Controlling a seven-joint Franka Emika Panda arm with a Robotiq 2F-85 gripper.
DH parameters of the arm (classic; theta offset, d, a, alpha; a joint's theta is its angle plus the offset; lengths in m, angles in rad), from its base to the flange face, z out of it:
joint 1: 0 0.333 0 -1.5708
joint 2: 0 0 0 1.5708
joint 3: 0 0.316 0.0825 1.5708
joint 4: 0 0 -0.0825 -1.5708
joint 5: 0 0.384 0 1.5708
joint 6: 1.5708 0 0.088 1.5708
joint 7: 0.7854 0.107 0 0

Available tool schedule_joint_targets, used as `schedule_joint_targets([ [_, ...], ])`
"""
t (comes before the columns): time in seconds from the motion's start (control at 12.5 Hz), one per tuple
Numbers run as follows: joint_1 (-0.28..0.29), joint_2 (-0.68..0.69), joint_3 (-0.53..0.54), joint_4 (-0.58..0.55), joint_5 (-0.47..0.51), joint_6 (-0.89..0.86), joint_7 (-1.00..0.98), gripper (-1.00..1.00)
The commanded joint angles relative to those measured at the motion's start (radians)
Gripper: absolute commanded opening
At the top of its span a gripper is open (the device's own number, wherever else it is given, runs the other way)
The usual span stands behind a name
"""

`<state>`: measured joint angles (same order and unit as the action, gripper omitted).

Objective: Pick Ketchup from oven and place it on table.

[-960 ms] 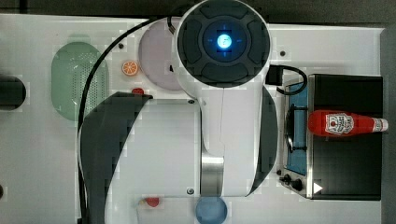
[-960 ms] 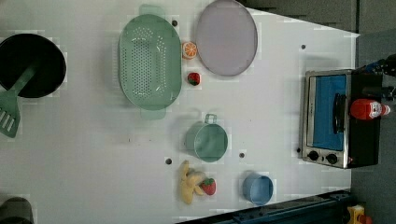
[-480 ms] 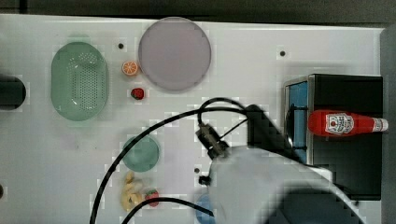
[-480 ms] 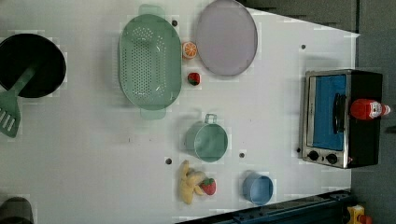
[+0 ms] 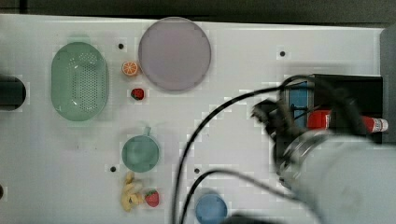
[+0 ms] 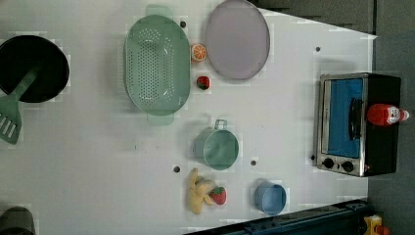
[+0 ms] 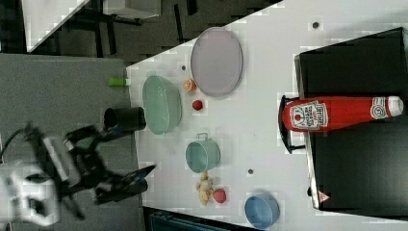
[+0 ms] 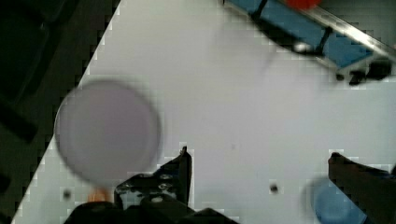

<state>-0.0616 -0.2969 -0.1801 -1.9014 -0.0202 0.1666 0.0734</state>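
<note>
Ketchup [image 7: 337, 113] lying on its side atop the black oven [image 7: 356, 163], white cap toward the right view's right, label end overhanging the front edge above the door handle. Same bottle in the left view [image 6: 386, 114], resting on the oven roof [image 6: 386, 147], cap pointing to the left view's right. Not inside the oven, not on the table [image 6: 98, 161].

Oven door [image 6: 345, 117] closed, blue-tinted glass facing the tabletop; two knobs [image 6: 337, 165] at the lower end of the front in the left view.

Gripper [image 8: 259, 158] released: two dark fingers [image 8: 180, 172] spread wide, nothing between them but bare table. Holding nothing. In the top view, arm [image 5: 341, 182] reaching in from the lower right, wrist [image 5: 275, 116] just in front of the oven door, partly covering the red bottle [image 5: 322, 120]. No contact with the bottle discernible.

Elsewhere on the table: pale-purple plate [image 6: 237, 39], green colander [image 6: 156, 63], orange slice [image 6: 198, 52], strawberry [image 6: 203, 82], teal cup [image 6: 218, 148], banana [image 6: 197, 191] with a second strawberry [image 6: 218, 195] touching it, blue bowl [image 6: 269, 198], black pan [image 6: 32, 68] with green spatula [image 6: 12, 112] at the left view's left.
</note>
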Motion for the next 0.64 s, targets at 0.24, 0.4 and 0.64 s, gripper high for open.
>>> schedule_joint_targets([
  [0.24,-0.042,0.163,-0.192,-0.037,0.01,0.152,0.02,1.0],
  [0.4,-0.044,0.24,-0.247,-0.021,0.01,0.232,0.02,1.0],
  [0.64,-0.045,0.36,-0.304,0.021,0.014,0.306,0.02,1.0],
])
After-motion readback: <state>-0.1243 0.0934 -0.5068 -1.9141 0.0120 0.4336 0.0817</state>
